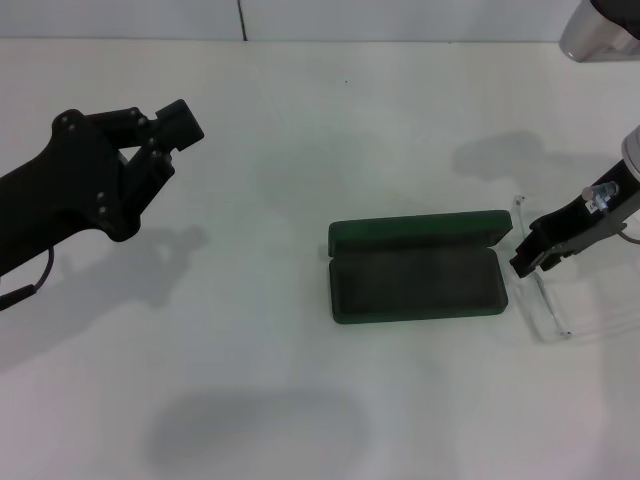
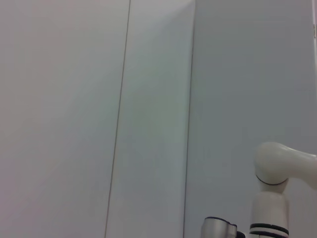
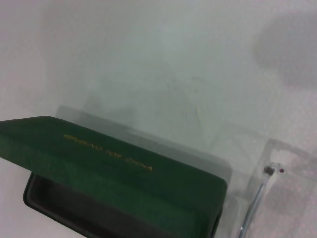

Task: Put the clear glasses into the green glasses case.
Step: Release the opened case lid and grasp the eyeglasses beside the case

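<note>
I see the clear glasses (image 1: pixel 540 300) on the table (image 1: pixel 300 120) just right of the green glasses case (image 1: pixel 415 268), case open, right gripper (image 1: pixel 528 262) low over the glasses, grip unclear, left gripper (image 1: pixel 165 135) raised far left, jaws nearly shut.

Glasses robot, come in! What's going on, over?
Right gripper down at the clear glasses, beside the green glasses case. Case open, empty. Left gripper raised, far left. Nothing in the way.
</note>
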Robot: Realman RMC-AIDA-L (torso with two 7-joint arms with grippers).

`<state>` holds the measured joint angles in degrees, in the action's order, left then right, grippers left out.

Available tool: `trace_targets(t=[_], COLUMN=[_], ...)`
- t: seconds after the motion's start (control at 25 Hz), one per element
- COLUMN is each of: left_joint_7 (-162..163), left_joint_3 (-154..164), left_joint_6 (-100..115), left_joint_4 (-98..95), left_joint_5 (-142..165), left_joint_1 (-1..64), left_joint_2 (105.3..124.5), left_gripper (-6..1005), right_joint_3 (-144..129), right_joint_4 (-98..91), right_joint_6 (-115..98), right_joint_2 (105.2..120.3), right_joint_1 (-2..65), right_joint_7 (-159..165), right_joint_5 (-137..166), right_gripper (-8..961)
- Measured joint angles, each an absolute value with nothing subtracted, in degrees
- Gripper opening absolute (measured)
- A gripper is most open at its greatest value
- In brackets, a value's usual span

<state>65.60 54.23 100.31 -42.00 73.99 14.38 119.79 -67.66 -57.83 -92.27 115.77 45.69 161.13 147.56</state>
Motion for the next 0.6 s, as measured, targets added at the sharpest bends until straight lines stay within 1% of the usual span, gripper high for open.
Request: trace_targets(t=[0.44,0.6], left_joint_7=[65.59,65.57], left_joint_3=[54.23,54.23], left_joint_6=[100.38,100.59], left_joint_4=[-41.16,-40.64], left_joint_5=[72.37,71.94], left_joint_1=[14.26,14.24], left_joint_2=[119.76,119.67], left_gripper=[53,53], right_joint_3=[-68.2,-68.27], right_joint_4=[-58.65,-58.72], right_joint_6=[-92.6,-92.42], right_joint_2=[115.75,115.74], right_joint_1=[44.29,43.98], right_joint_7=[160.47,159.61], right_joint_5=[147.59,147.93], right_gripper=[216,209])
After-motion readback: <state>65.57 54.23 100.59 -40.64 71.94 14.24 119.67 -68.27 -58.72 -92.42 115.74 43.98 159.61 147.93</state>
